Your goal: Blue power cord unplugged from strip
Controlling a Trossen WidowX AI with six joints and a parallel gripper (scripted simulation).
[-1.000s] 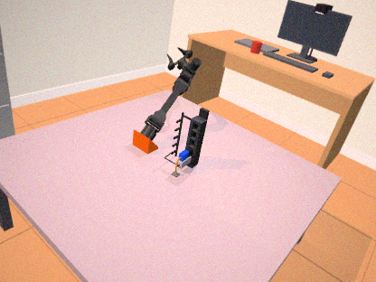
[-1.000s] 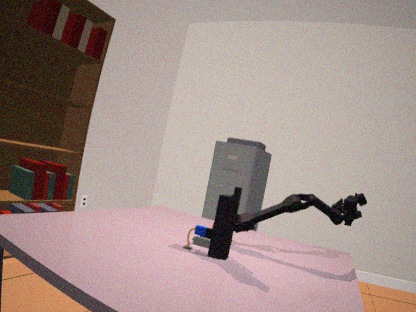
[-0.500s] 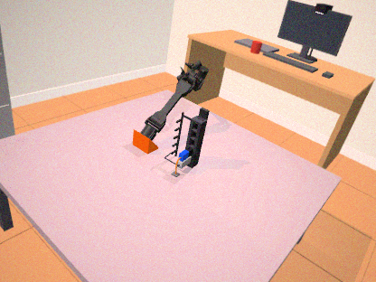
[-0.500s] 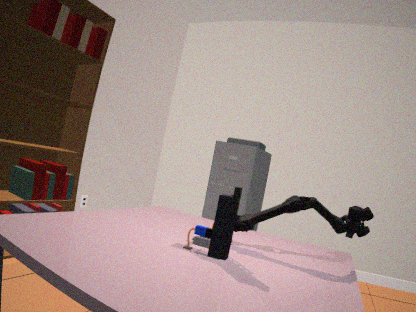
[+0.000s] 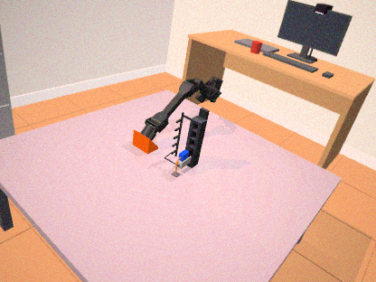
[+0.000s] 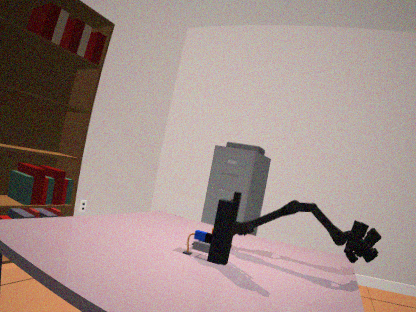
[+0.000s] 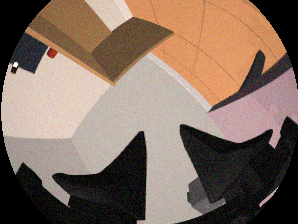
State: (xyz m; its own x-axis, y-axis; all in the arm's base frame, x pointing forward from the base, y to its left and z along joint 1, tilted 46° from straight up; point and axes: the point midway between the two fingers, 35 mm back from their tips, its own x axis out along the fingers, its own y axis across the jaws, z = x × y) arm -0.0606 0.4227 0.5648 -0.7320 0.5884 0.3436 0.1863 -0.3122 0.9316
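A black power strip [image 5: 197, 141] [image 6: 221, 237] stands upright on the pink table top [image 5: 136, 203] [image 6: 125, 250]. The blue plug [image 5: 183, 155] [image 6: 200, 235] is at its lower end, against the socket side; how deep it sits cannot be told. An orange cord [image 5: 176, 167] [image 6: 188, 243] curves down from the plug to a small dark plate on the table. My gripper [image 5: 219, 89] [image 6: 370, 244] [image 7: 162, 132] is partly open and empty, in the air well away from the plug, cord and strip. In the wrist view the fingers stand apart with only wall between them.
A thin black rack with pegs [image 5: 181, 128] stands beside the strip. A pale grey block [image 5: 183, 163] [image 6: 201, 246] lies under the plug. An orange wedge [image 5: 143, 142] is at the arm's base. A wooden desk [image 5: 289, 81] and a grey cabinet [image 6: 227, 180] stand beyond the table.
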